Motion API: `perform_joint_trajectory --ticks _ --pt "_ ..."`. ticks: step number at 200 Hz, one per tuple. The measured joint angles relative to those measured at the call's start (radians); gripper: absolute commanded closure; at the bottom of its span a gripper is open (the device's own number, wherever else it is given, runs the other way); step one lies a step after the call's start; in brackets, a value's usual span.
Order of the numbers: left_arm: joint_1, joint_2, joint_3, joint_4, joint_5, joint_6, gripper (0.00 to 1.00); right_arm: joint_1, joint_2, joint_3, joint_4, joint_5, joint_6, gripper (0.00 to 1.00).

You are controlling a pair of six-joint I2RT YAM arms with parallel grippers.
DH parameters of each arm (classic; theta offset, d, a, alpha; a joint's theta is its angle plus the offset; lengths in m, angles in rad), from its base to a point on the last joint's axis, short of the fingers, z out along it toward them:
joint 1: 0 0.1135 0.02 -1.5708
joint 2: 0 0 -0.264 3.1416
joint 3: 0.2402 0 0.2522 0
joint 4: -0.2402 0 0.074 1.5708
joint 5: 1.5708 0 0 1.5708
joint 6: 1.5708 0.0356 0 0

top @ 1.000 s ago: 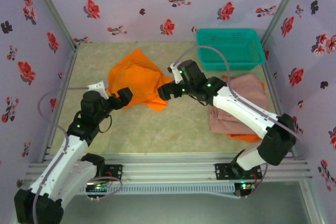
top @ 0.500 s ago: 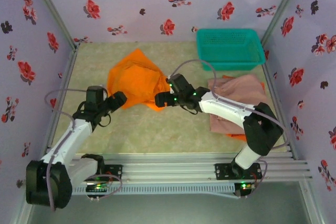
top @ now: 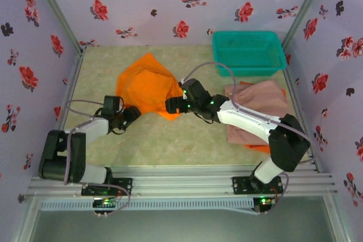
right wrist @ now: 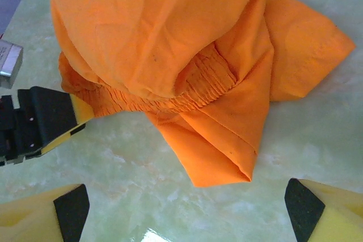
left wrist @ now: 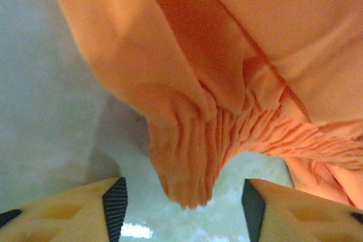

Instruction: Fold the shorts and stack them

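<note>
A crumpled pair of bright orange shorts lies mid-table. My left gripper is low at its near-left edge. In the left wrist view the gathered waistband hangs between the open pads, touching neither; left gripper. My right gripper is at the shorts' near-right corner, and in the right wrist view that folded corner lies just ahead of the wide-open right gripper. Pink-beige shorts lie at the right on top of another orange pair.
A teal mesh basket stands at the back right. Floral walls and metal frame posts close in the table. My left gripper's yellow finger shows at the left of the right wrist view.
The left arm has dropped low and stretched to the orange shorts' near-left edge, its jaws narrowing. The right arm came down to the near-right corner and is still moving slowly.
</note>
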Motion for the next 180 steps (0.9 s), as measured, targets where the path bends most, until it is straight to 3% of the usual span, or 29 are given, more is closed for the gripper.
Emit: perform_joint_trajectory --ticks 14,49,101,137,180 --pt "0.002 0.029 0.019 0.014 0.002 0.011 0.58 0.002 -0.011 -0.008 0.001 0.005 -0.006 0.08" --pt "0.003 0.076 0.081 0.055 -0.005 0.047 1.00 0.030 -0.018 -0.016 0.003 0.032 -0.037 0.08" --pt "0.009 -0.011 0.238 -0.045 -0.005 0.097 1.00 0.097 -0.018 -0.012 0.002 0.108 -0.131 0.08" --pt "0.010 -0.192 0.510 -0.218 -0.006 0.158 1.00 0.152 -0.015 0.071 -0.006 0.189 -0.251 0.08" --pt "0.010 -0.248 0.778 -0.350 0.002 0.182 1.00 0.175 0.007 0.161 0.023 0.227 -0.305 0.08"
